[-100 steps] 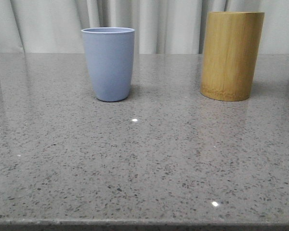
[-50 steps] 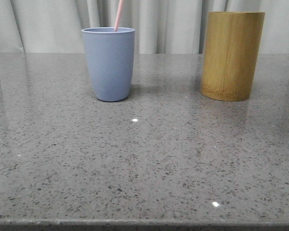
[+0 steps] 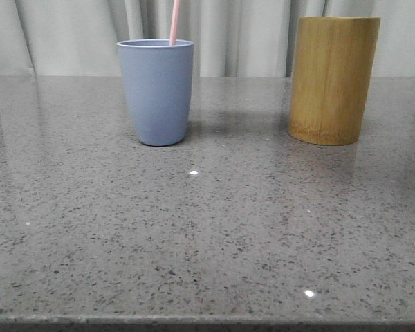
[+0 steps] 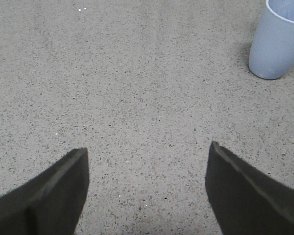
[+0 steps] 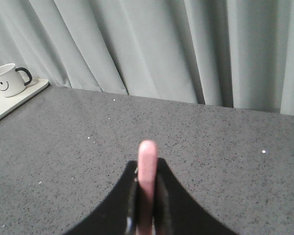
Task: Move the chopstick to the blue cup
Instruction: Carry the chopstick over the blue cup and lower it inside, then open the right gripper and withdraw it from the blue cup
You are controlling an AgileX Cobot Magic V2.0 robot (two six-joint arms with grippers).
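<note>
We see the thin pale pink chopstick [image 3: 173, 22] w/ its lower end inside the matte greyish-blue cup [image 3: 155, 92], right fingers [image 5: 146, 205] clenched on it; left fingers [image 4: 147, 188] spread wide above grey speckled surface [image 3: 207, 235].

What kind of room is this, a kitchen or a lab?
Hard to say; probably a staged test bench styled like a kitchen counter: a speckled grey stone counter, plain grey curtains behind, and a smiley mug on a tray.
</note>
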